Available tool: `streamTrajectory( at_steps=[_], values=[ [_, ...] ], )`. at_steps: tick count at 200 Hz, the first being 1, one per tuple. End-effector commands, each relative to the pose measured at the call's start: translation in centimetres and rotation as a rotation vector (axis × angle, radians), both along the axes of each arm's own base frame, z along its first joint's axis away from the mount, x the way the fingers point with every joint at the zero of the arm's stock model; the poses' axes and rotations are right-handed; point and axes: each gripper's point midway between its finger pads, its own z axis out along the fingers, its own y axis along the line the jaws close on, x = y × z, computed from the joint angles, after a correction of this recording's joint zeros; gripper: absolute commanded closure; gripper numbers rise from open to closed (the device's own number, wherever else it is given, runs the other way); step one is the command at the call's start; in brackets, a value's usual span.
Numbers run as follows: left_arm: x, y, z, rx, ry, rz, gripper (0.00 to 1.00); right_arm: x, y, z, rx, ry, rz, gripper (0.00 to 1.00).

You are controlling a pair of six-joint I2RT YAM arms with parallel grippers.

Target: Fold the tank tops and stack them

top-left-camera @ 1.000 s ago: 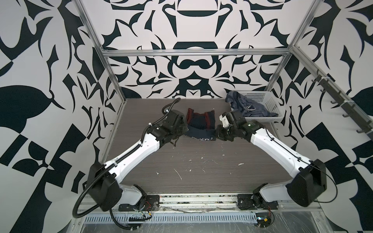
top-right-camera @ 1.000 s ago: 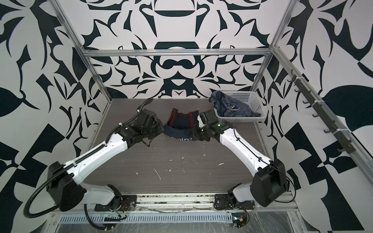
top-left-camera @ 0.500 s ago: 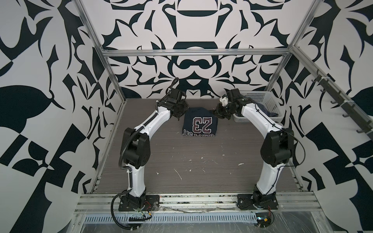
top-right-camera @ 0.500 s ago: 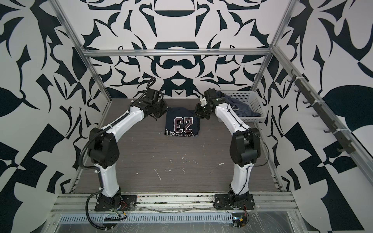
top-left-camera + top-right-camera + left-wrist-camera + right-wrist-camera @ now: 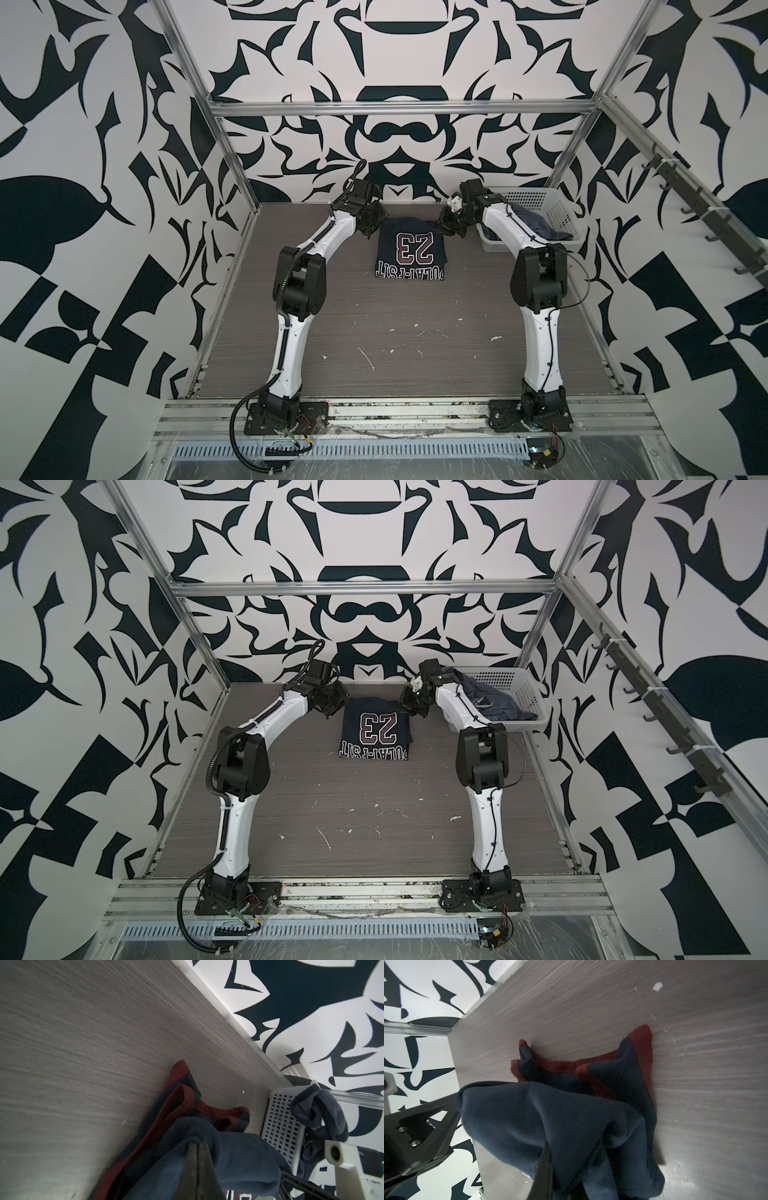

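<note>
Folding is best finished by lowering evenly the dark navy, red-trimmed "23" tank top (image 5: 410, 254), clamped at its far corners in the left gripper (image 5: 198, 1145) and right gripper (image 5: 548, 1148), far-centre on the grey wood-grain table (image 5: 415, 332).

Tank tops, two: navy top (image 5: 410, 249), slate-blue top (image 5: 540, 226) (bunched up); basket (image 5: 555, 210), one.
</note>
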Motion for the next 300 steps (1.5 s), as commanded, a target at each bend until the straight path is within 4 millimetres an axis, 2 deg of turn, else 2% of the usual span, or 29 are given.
streamTrajectory(
  at_steps=[1, 13, 17, 27, 38, 46, 67, 80, 91, 133, 177, 204, 225, 230, 234, 264, 285, 300],
  values=[
    [2.3, 0.2, -0.3, -0.038, -0.028, -0.003, 0.97, 1.3, -0.3, 2.1, 0.011, -0.049, -0.003, 0.88],
    [3.1, -0.3, -0.5, -0.055, -0.028, -0.017, 0.83, 1.8, -0.6, 1.9, 0.002, -0.057, -0.012, 0.71],
    [3.3, -0.3, -0.5, -0.057, -0.030, -0.023, 0.79, 1.9, -0.7, 2.0, -0.002, -0.062, -0.015, 0.61],
    [3.7, -0.4, -0.2, -0.058, -0.035, -0.039, 0.68, 2.2, -1.2, 2.4, -0.022, -0.075, -0.023, 0.42],
    [4.0, -0.3, 0.4, -0.046, -0.043, -0.053, 0.56, 2.2, -1.7, 3.2, -0.051, -0.097, -0.028, 0.32],
    [3.9, 0.0, 1.0, -0.029, -0.050, -0.067, 0.49, 2.2, -2.2, 3.9, -0.079, -0.120, -0.029, 0.29],
    [3.1, 1.5, 1.9, 0.061, -0.073, -0.078, 0.37, 1.4, -3.1, 4.7, -0.130, -0.155, -0.032, 0.28],
    [2.5, 2.1, 2.1, 0.097, -0.087, -0.091, 0.33, 0.7, -3.3, 4.0, -0.145, -0.162, -0.026, 0.28],
    [2.1, 2.1, 1.9, 0.107, -0.092, -0.113, 0.33, 0.5, -3.4, 3.3, -0.149, -0.169, -0.021, 0.31],
    [1.8, 0.8, -1.3, 0.110, -0.069, -0.171, 0.35, 1.3, -2.2, 0.6, -0.166, -0.168, 0.023, 0.36],
    [3.5, -0.5, -4.0, 0.106, -0.076, -0.192, 0.32, 3.4, -2.1, -1.6, -0.204, -0.160, 0.015, 0.38],
    [4.6, -1.5, -5.7, 0.098, -0.085, -0.207, 0.33, 4.6, -2.2, -2.8, -0.225, -0.158, 0.002, 0.49],
    [5.2, -2.4, -6.9, 0.089, -0.092, -0.217, 0.37, 5.3, -3.3, -3.5, -0.275, -0.136, -0.048, 0.58],
    [5.3, -2.6, -7.1, 0.088, -0.094, -0.218, 0.37, 5.3, -3.5, -3.4, -0.284, -0.134, -0.061, 0.58],
    [5.3, -2.7, -7.2, 0.087, -0.094, -0.217, 0.38, 5.2, -3.7, -4.8, -0.298, -0.108, -0.065, 0.58],
    [5.6, -2.8, -8.4, 0.076, -0.073, -0.188, 0.39, 4.8, -3.9, -6.7, -0.303, -0.047, -0.084, 0.53],
    [5.3, -2.4, -8.5, 0.087, -0.063, -0.175, 0.43, 4.0, -2.4, -7.3, -0.281, -0.035, -0.049, 0.52],
    [5.0, -1.2, -8.4, 0.113, -0.056, -0.141, 0.47, 3.3, -0.7, -7.3, -0.259, -0.041, -0.022, 0.51]
  ],
)
